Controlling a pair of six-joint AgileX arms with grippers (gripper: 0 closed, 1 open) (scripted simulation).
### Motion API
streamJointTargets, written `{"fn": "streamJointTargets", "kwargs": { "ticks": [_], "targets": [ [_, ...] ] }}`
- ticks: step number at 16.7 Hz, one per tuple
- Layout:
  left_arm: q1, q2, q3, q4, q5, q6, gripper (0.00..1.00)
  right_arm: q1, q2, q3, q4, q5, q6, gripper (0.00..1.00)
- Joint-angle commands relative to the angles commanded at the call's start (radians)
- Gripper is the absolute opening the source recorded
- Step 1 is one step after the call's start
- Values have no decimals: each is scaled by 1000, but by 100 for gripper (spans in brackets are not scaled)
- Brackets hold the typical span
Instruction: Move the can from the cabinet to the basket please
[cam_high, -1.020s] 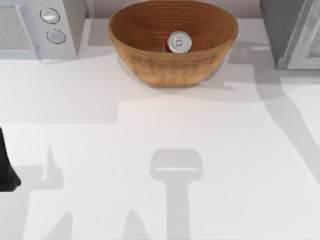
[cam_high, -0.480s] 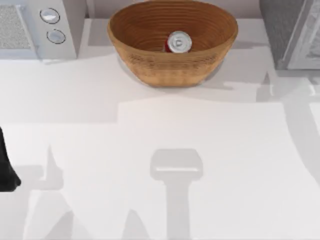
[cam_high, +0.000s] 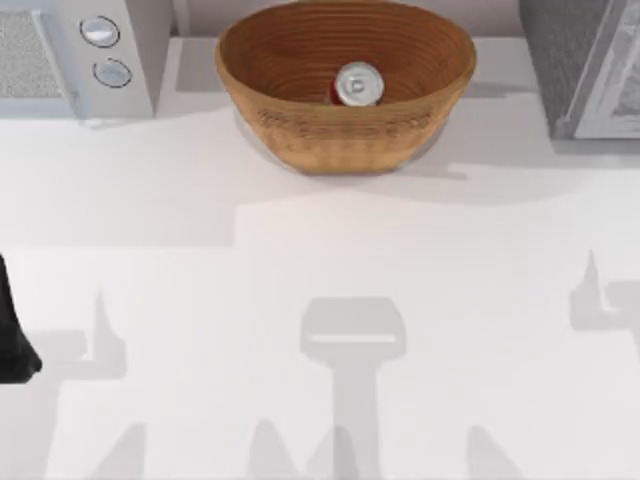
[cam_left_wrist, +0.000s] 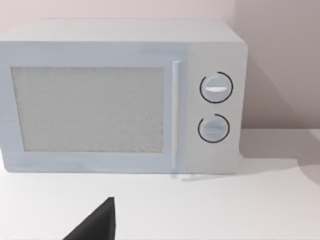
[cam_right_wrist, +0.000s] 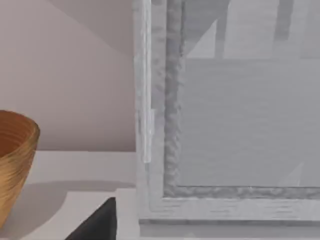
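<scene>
The can (cam_high: 358, 85) stands upright inside the basket (cam_high: 300, 130), well apart from the cabinet (cam_high: 560, 70). Job looks finished; best leave both arms parked. Either pincer's opening: cannot tell.

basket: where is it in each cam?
Top view: basket at the table's far edge, centre, with the can inside.
Left wrist view: not in it.
Right wrist view: a slice of its rim at the frame edge.
Shared landmark: the cabinet.

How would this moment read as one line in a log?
can: upright in basket | cabinet: top right | left arm: left edge, parked
</scene>
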Motion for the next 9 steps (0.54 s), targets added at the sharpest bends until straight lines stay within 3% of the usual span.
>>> {"fn": "streamJointTargets", "kwargs": {
  "ticks": [5,9],
  "targets": [
    [0,0,0,0,0,0,100,-65,-269,-311,78,-76,1,100],
    [0,0,0,0,0,0,100,-81,-324,-370,97,-94,1,100]
  ]
}}
